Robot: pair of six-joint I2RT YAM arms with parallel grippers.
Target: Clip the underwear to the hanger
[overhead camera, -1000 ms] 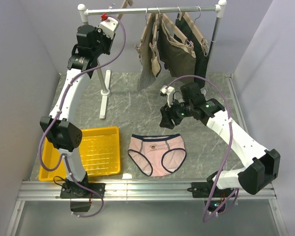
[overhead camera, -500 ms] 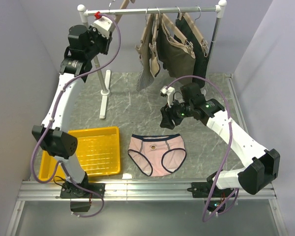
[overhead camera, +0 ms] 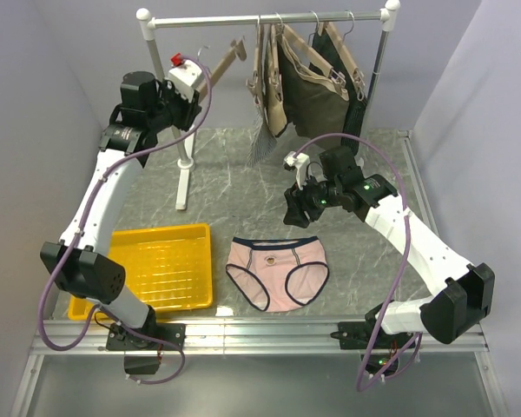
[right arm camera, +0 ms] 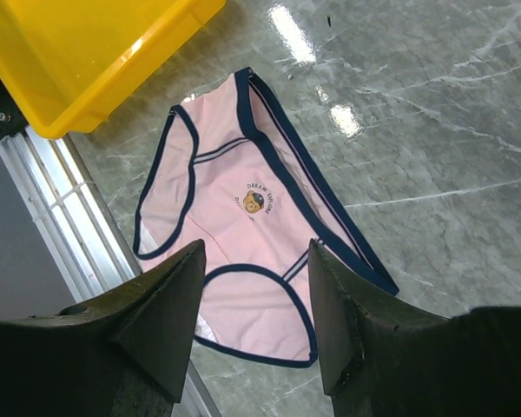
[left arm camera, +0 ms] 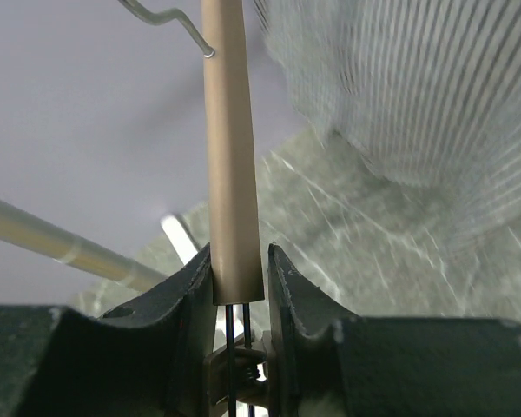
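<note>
Your left tool (left arm camera: pixel 239 269) has swung down and away from the rail (overhead camera: pixel 208 19), jaws pinched on the tan bar of the hanger (left arm camera: pixel 228 130), likely to carry it toward the table (overhead camera: pixel 226 174). Your right tool (right arm camera: pixel 256 254) hangs with jaws parted and empty above the pink underwear (right arm camera: pixel 243 187), which lies flat on the table, seemingly ready for pickup.
</note>
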